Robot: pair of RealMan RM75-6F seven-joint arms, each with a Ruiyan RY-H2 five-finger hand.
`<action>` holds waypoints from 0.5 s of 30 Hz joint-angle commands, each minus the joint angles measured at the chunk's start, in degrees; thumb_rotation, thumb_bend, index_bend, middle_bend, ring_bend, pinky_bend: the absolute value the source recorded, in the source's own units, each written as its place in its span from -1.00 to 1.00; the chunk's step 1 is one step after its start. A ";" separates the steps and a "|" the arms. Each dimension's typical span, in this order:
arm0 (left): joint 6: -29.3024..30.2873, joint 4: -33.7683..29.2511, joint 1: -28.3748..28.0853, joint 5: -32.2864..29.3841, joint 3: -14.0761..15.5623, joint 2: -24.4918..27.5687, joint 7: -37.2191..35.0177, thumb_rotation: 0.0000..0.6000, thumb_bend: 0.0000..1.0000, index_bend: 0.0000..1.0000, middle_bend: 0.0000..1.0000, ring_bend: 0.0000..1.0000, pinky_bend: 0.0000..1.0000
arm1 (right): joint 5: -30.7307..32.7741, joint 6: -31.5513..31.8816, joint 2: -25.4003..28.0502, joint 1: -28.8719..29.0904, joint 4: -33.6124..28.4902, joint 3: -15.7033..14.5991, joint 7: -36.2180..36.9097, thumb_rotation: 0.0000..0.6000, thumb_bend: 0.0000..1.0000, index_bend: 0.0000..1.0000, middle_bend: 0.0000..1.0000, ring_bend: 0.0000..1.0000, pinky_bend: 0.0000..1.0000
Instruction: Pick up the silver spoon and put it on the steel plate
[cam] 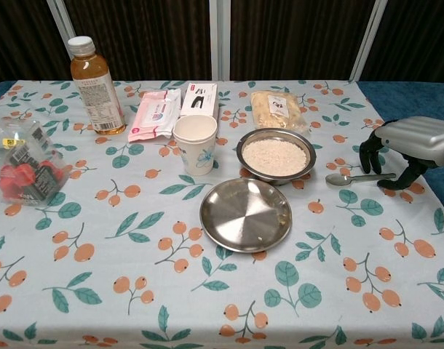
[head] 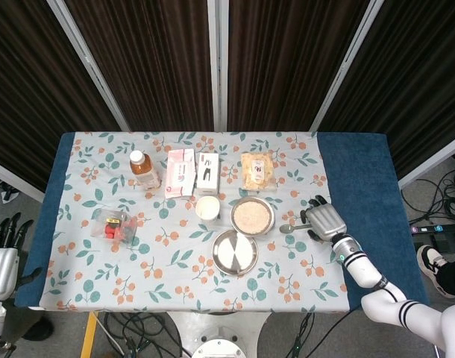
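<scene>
Your right hand (cam: pixel 405 149) hovers with fingers spread and empty over the handle end of the silver spoon (cam: pixel 358 177), which lies on the tablecloth right of the rice bowl (cam: pixel 275 155); next, pinch the handle and carry it to the steel plate (cam: pixel 245 214).

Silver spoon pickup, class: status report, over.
Right hand open, fingers arched over handle of silver metal spoon, not gripping. Left hand idle off the table's edge. Spoon flat on the cloth. Round steel plate empty; rice bowl close beside the path.
</scene>
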 commanded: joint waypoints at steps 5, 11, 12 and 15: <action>0.00 0.64 0.09 0.00 0.06 -0.15 -0.55 1.00 -0.84 -0.66 -0.78 -0.90 -0.94 | 0.34 -0.35 -0.51 0.29 0.27 -0.24 -0.19 1.00 -0.47 -0.05 -0.02 -0.64 -0.77; -0.06 1.76 0.08 0.08 0.04 -0.56 -1.59 1.00 -0.84 -0.66 -0.78 -0.90 -0.94 | 0.81 -0.46 -0.45 0.52 -0.08 -0.30 -1.13 1.00 -0.44 -0.03 0.01 -0.61 -0.77; -0.09 1.91 0.09 0.06 0.05 -0.64 -1.68 1.00 -0.84 -0.66 -0.78 -0.90 -0.94 | 0.89 -0.52 -0.43 0.58 -0.19 -0.31 -1.32 1.00 -0.43 -0.02 0.02 -0.61 -0.77; -0.04 2.41 0.25 0.03 0.16 -0.91 -2.17 1.00 -0.84 -0.66 -0.78 -0.90 -0.94 | 0.79 -0.25 -0.35 0.71 -0.81 -0.34 -1.65 1.00 -0.41 0.02 0.05 -0.58 -0.77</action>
